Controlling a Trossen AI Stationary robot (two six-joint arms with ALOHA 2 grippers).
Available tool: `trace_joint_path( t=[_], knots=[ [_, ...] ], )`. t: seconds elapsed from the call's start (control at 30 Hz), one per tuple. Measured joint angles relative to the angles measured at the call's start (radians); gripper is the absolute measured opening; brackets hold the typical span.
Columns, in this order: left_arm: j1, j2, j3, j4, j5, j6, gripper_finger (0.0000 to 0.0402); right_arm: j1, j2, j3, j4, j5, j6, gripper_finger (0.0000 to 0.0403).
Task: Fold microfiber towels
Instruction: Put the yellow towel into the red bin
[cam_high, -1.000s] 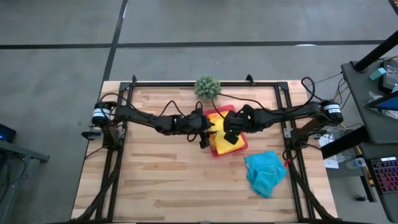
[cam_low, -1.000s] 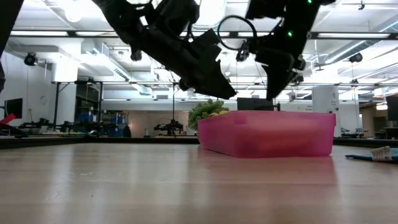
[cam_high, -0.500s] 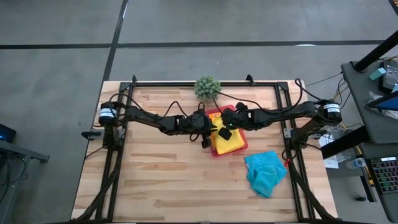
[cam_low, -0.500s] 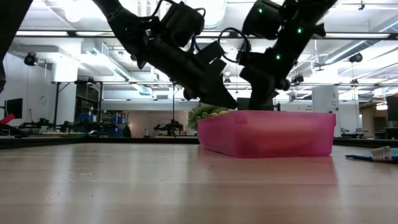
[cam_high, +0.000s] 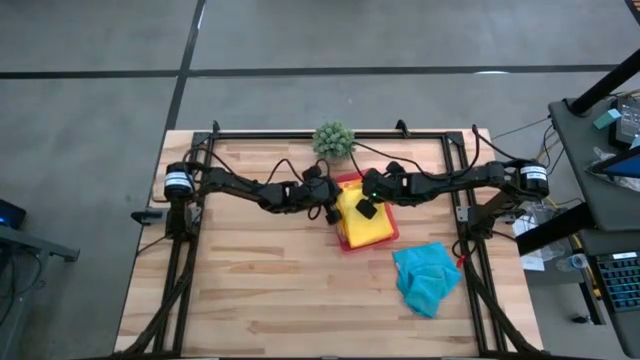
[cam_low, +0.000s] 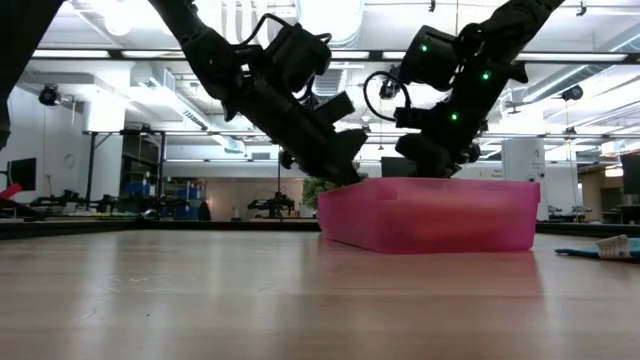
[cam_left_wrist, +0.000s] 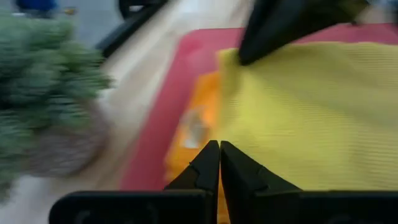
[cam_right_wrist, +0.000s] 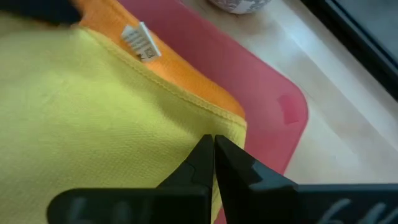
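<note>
Both claws closed onto one yellow towel (cam_high: 364, 222).

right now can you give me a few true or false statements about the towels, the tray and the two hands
1. The yellow towel lies on top in the pink tray. True.
2. Both hands are open wide. False: the left hand and the right hand have their fingers shut at the yellow towel's edge; whether they have pinched the cloth is not clear.
3. The turquoise towel is in the tray. False: it lies crumpled on the wooden table, near the right side.
4. An orange towel shows under the yellow one. True.
5. The potted plant stands inside the tray. False: it stands on the table beside the tray.
</note>
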Motion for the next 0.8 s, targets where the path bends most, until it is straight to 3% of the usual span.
trace_joint_path(
  t=[0.33, 0.47, 0.63, 0.8],
  knots=[
    [0.014, -0.058, -0.001, -0.01, 0.005, 0.065, 0.0, 0.005, -0.047, 0.0, -0.005, 0.025, -0.003, 0.0009],
    [-0.006, -0.098, -0.011, -0.01, 0.159, 0.083, 0.0, 0.029, -0.101, 0.0, -0.006, -0.038, 0.0, 0.0009],
    [-0.023, -0.098, -0.014, 0.015, 0.424, 0.097, 0.0, 0.049, -0.15, 0.0, -0.004, -0.275, 0.01, 0.0009],
    [-0.04, -0.022, -0.014, 0.128, 0.446, 0.096, 0.0, 0.07, -0.128, -0.002, -0.006, -0.315, 0.059, 0.0009]
  ],
)
